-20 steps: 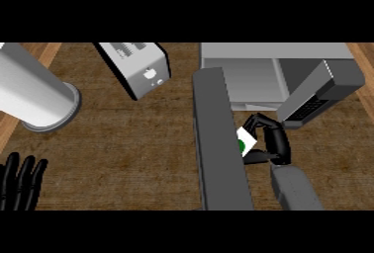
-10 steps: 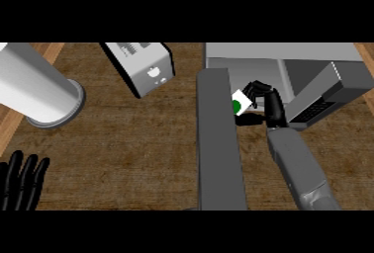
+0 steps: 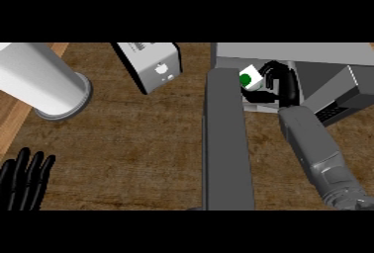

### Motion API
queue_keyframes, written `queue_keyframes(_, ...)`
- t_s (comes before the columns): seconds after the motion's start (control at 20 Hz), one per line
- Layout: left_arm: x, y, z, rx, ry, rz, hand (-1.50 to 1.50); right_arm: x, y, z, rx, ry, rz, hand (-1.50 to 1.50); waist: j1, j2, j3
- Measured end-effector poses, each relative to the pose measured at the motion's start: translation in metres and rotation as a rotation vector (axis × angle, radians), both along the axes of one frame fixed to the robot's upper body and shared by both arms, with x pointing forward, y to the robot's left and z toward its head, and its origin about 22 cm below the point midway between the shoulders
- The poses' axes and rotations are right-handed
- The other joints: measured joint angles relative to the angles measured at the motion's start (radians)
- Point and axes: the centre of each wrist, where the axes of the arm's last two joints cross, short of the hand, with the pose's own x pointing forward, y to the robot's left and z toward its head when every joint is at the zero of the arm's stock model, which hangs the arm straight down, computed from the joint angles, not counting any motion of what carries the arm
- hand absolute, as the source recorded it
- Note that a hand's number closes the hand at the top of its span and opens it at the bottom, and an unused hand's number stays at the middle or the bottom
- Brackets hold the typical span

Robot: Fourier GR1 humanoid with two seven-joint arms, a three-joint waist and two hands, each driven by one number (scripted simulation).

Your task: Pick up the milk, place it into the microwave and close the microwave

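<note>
In the head view the milk [image 3: 250, 79] is a small white carton with a green spot, held at the mouth of the open microwave [image 3: 321, 59] at the upper right. My right hand [image 3: 280, 81] is curled round the carton and reaches into the cavity from the forearm below. The microwave's grey door [image 3: 228, 143] stands swung out toward me, just left of that forearm. At the lower left edge my left hand [image 3: 26, 180] rests open with fingers up.
A tall white cylinder [image 3: 38, 79] stands at the upper left on the brown counter [image 3: 131, 148]. A grey toaster-like box [image 3: 153, 64] sits between it and the microwave. A wooden strip runs along the far left edge.
My right hand has carried the milk up and away from me, from beside the open door to the microwave's opening. The left hand has stayed put.
</note>
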Motion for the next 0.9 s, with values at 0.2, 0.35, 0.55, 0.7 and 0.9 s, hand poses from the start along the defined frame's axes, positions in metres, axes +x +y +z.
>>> queue_keyframes(0.2, 0.001, 0.002, 0.000, 0.013, 0.002, 0.002, -1.50, 0.008, -0.007, 0.013, -0.094, -0.063, -0.109, 1.50, 0.012, 0.006, 0.000)
queue_keyframes(0.35, 0.002, 0.001, 0.000, 0.022, 0.005, -0.002, -1.50, 0.008, -0.005, 0.011, -0.197, -0.066, -0.115, -1.50, 0.025, 0.012, 0.000)
queue_keyframes(0.55, 0.004, 0.000, 0.000, 0.040, 0.009, -0.001, -1.50, 0.014, 0.000, 0.018, -0.274, -0.035, -0.075, -1.50, 0.034, 0.014, 0.001)
queue_keyframes(0.7, 0.005, 0.000, -0.001, 0.049, 0.015, -0.008, -1.50, 0.018, 0.010, 0.022, -0.301, -0.017, -0.035, -1.50, 0.034, 0.013, 0.001)
queue_keyframes(0.9, 0.007, -0.002, -0.001, 0.058, 0.010, -0.011, -1.50, 0.018, 0.022, 0.021, -0.301, 0.004, 0.002, -1.50, 0.035, 0.016, 0.001)
